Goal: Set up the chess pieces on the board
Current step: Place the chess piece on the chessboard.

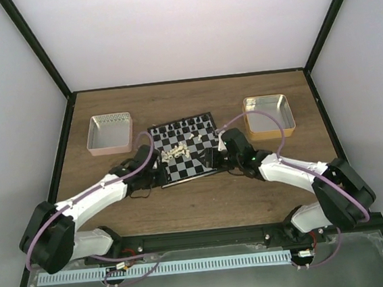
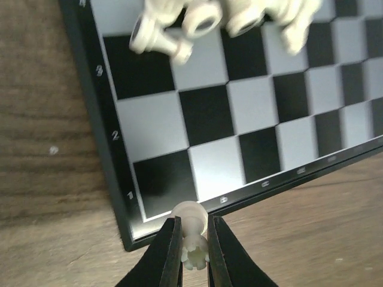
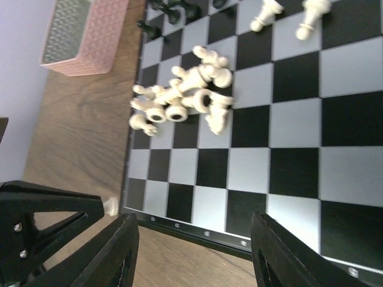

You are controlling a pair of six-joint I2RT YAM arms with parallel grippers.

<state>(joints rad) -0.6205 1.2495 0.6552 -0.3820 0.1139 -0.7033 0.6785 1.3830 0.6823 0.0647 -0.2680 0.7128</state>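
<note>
Between the left fingers, pinched tight, sits one cream-white piece just at the near corner of the board. The right fingers stand spread and empty over the board's near edge. Most cream-white chess pieces lie heaped on its squares. Released tilted, the held piece may topple; a low sweep could scatter the heap.

glossy board, matt wood tbl, plastic pcs

The board is chequered black and white with a dark border; the chess pieces are cream-white and black. The tray is pink with a fine lattice, the table brown wood-grain.
</note>
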